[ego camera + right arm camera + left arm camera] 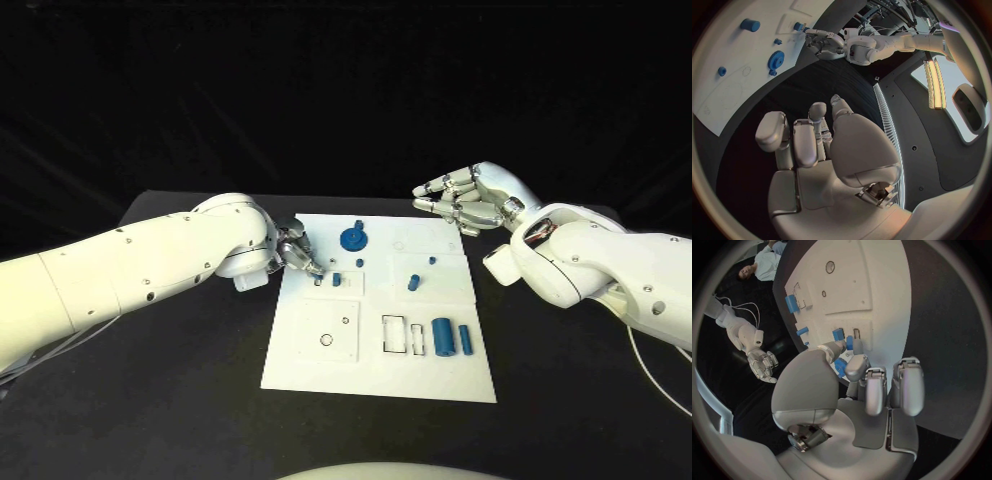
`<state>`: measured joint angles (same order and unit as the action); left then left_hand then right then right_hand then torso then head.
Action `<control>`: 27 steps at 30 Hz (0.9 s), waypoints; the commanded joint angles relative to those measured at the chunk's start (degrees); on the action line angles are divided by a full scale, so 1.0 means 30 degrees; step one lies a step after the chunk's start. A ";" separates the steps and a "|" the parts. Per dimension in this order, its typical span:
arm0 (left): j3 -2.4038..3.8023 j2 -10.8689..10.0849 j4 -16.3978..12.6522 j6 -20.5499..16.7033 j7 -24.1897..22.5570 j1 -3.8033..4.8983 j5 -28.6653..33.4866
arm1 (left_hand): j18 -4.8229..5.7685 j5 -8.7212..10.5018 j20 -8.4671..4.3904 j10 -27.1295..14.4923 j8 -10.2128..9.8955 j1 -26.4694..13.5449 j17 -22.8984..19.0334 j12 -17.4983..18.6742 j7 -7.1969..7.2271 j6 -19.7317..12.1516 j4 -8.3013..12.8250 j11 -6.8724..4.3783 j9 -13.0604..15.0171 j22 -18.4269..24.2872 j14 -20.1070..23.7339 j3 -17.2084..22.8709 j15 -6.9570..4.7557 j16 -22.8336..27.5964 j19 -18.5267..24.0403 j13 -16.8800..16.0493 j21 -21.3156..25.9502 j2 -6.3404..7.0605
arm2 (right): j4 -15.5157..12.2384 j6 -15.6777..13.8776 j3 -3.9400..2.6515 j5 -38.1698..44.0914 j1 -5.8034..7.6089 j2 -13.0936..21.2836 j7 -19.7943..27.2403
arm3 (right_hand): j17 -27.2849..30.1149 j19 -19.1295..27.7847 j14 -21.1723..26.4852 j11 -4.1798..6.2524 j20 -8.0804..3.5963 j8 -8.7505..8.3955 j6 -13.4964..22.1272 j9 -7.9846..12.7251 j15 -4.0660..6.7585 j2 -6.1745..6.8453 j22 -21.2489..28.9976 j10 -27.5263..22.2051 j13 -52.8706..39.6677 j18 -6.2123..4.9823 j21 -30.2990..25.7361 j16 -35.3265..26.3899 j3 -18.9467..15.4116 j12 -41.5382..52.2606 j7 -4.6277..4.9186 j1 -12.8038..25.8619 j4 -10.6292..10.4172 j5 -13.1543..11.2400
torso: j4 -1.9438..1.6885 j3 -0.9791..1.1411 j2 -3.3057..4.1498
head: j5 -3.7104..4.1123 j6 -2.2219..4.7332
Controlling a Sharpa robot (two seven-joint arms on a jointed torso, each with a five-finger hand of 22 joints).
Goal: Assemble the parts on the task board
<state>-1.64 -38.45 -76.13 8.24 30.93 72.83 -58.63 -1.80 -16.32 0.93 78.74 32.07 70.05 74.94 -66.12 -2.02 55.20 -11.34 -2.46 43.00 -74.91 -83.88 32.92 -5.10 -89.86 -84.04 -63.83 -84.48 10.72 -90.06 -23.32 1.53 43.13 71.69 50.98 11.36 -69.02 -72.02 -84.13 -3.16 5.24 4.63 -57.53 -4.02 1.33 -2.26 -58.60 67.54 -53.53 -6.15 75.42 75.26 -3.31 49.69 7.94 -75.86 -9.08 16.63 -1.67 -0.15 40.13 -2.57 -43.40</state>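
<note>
The left hand [296,252] is reaching down over the board's [378,380] far-left area, fingertips [837,349] touching a small blue part [838,334] — whether it is actually pinched cannot be told. The right hand [469,198] is hovering off the board's far right corner, holding nothing, fingers loosely curled. A gear [353,238] and a cylinder [443,337] are lying on the board, on the black bench [173,400].

A black surface [173,400] is lying under everything, running out to the near left and right and ending in a straight far edge. Behind it a dark backdrop [346,90] is hanging, taking up the far side of the head view. In the right wrist view a long lit strip [934,82] is glowing on a grey panel [911,145] beside the surface.
</note>
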 commanded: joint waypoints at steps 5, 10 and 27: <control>0.0000 0.0136 -0.0040 0.0547 0.0081 -0.0044 -0.0722 | 0.0074 -0.0129 -0.0073 0.0156 0.0075 -0.0023 0.5019 -0.0103 0.0076 0.0175 0.2845 0.0029 0.0016 -0.3551 -0.2040 0.2709 -0.0109 -0.0046 -0.1133 -0.0031 -0.0065 -0.0142 | -0.0015 0.0279 0.0000 0.0042 -0.0038 0.0003 0.0080 | 0.0026 0.0134 -0.0457 -0.0007 -0.0040 0.0038 0.0057 0.0001 -0.0071 -0.0217 0.0027 -0.0014 0.0006 -0.0108 -0.0120 -0.0108 -0.0058 0.0076 0.0080 -0.0008 -0.0094 0.0090 | 0.0003 0.0013 0.0019 | 0.0016 -0.0023; -0.0003 0.0203 0.0011 0.0915 0.0338 -0.0051 -0.0786 | 0.0072 -0.0134 -0.0074 0.0160 0.0074 -0.0025 0.5019 -0.0109 0.0077 0.0179 0.2851 0.0028 0.0016 -0.3548 -0.2040 0.2711 -0.0110 -0.0046 -0.1131 -0.0037 -0.0061 -0.0140 | -0.0023 0.0280 0.0000 0.0042 -0.0043 0.0010 0.0079 | 0.0026 0.0134 -0.0457 -0.0007 -0.0040 0.0038 0.0057 0.0001 -0.0071 -0.0217 0.0027 -0.0014 0.0006 -0.0108 -0.0120 -0.0108 -0.0058 0.0076 0.0080 -0.0008 -0.0094 0.0090 | 0.0012 0.0019 0.0019 | 0.0009 -0.0080; -0.0012 0.0262 0.0265 0.1885 0.0865 -0.0058 -0.1480 | 0.0072 -0.0158 -0.0077 0.0175 0.0071 -0.0038 0.5019 -0.0121 0.0081 0.0199 0.2877 0.0023 0.0014 -0.3549 -0.2040 0.2724 -0.0112 -0.0046 -0.1131 -0.0050 -0.0060 -0.0136 | -0.0051 0.0310 0.0000 0.0047 -0.0050 0.0033 0.0071 | -0.0016 0.0120 -0.0468 -0.0006 -0.0039 0.0040 0.0056 0.0000 -0.0071 -0.0227 0.0010 0.0021 -0.0045 -0.0104 -0.0117 -0.0083 -0.0070 0.0140 0.0079 -0.0006 -0.0110 0.0091 | -0.0021 -0.0008 0.0018 | 0.0091 -0.0370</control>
<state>-1.59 -37.68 -75.36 11.51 32.73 72.75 -61.97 -1.80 -16.56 0.93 78.73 31.90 69.87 74.92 -66.12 -2.04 55.60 -11.05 -2.45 42.96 -74.91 -83.88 33.21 -5.10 -89.86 -84.04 -63.90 -84.48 10.90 -90.13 -23.21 1.54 43.08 71.58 51.11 11.35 -69.02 -72.02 -84.13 -3.16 5.24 4.63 -57.53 -4.02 1.33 -2.26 -58.60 67.55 -53.61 -6.15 75.42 75.26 -3.48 49.91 7.94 -75.86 -9.25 16.63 -1.70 -0.16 40.19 -2.30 -44.32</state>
